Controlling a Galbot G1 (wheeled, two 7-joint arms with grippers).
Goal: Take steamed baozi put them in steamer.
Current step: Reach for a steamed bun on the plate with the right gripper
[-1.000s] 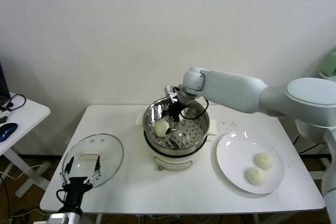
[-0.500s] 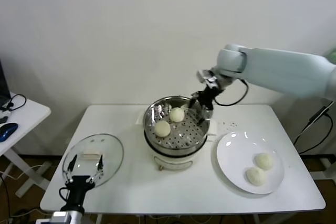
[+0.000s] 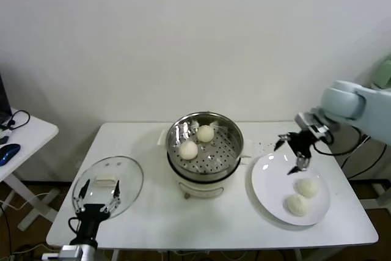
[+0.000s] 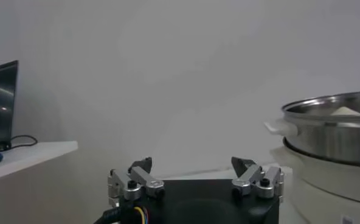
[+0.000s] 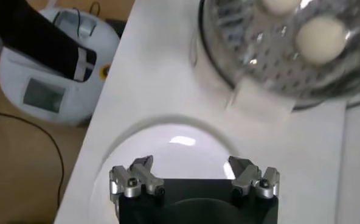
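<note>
We have two steamed baozi [image 3: 189,149] sitting on the perforated tray of the steamer [image 3: 205,175] at the middle of the table [image 3: 153,215], and two more baozi [image 3: 307,187] lying on the white plate [image 3: 269,194] to its right. Our right tool [image 3: 292,153] hangs over the plate's far edge, fingers spread apart and holding nothing. To pick well, we centre the tool over the nearer bun on the plate, descend straight, and close gently, since soft dough probably dents. Our left tool [image 3: 96,197] waits near the glass lid [image 3: 107,176], its fingers also apart.
</note>
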